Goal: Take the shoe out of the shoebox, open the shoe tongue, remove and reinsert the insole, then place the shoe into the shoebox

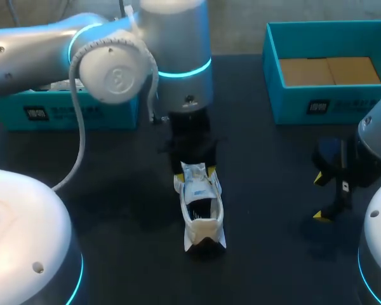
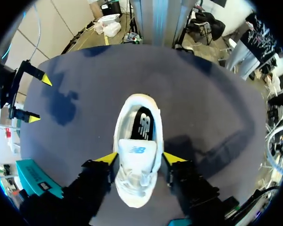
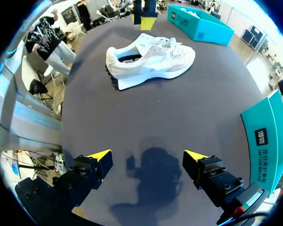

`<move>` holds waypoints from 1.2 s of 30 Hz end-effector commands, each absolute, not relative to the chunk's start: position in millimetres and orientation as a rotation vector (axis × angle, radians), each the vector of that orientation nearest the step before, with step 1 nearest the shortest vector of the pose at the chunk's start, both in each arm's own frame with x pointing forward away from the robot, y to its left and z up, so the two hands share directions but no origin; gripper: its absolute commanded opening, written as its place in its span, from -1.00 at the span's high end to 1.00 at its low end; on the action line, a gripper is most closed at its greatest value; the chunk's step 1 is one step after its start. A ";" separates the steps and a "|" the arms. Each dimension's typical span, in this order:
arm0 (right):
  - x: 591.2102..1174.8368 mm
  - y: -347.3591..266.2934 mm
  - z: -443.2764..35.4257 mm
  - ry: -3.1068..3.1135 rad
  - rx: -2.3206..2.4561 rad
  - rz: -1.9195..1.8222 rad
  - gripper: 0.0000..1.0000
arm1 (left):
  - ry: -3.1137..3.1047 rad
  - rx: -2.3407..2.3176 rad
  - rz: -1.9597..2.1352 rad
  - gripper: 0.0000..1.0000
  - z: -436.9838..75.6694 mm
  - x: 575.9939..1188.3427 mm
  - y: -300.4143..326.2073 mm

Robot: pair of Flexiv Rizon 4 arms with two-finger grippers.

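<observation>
The white sneaker (image 1: 200, 222) stands upright on its sole near the middle of the dark worktop (image 1: 127, 210), outside both boxes. Its long axis runs front to back in the head view, heel toward the robot and toe away, the toe end hidden under the left wrist. The left arm (image 1: 108, 63) comes in from the left, crosses to the middle and turns its wrist straight down over the forefoot. The left pincer (image 2: 139, 157) straddles the laced part, one yellow tip pressed against each flank, so it is clenched on the sneaker. The tongue (image 2: 137, 153) lies just ahead of those tips, and behind it the dark insole (image 2: 144, 125) shows in the opening. Both carry a logo. The right arm (image 1: 378, 133) sits at the right edge, well apart from the sneaker. The right pincer (image 3: 147, 155) hangs over bare worktop, released, with its tips spread wide and nothing between them. The teal shoebox (image 1: 317, 108) sits open at the far right with tan cardboard (image 1: 327, 70) inside. A second teal box (image 1: 82, 114) lies at the far left, partly behind the left arm. Each box bears a white printed label on its side wall.
</observation>
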State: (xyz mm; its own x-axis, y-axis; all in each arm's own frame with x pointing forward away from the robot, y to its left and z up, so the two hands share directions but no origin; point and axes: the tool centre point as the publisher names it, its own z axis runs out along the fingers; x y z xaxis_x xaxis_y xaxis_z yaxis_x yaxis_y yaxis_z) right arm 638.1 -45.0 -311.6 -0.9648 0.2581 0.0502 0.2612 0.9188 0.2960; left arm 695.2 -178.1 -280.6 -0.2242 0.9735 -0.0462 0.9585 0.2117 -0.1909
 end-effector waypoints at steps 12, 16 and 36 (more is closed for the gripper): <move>636.6 -45.4 -312.4 -3.070 -0.415 -0.478 -1.00 | -2.504 -1.748 0.187 -1.00 -262.9 695.3 -174.4; 636.6 -45.4 -312.4 -3.070 -0.415 -0.478 -1.00 | -2.504 -1.748 0.187 -1.00 -262.9 695.3 -174.4; 636.6 -45.4 -312.4 -3.070 -0.415 -0.478 -1.00 | -3.025 -0.441 0.027 -1.00 -257.3 646.8 -181.5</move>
State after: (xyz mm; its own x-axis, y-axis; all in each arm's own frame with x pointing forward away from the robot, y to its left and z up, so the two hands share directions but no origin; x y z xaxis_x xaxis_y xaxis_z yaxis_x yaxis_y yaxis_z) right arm 638.1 -45.1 -311.6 -0.9649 0.2579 0.0502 0.2610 0.9188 0.2960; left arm 653.8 -181.8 -259.2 -0.7872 0.6009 0.1384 0.5816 0.7981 -0.1575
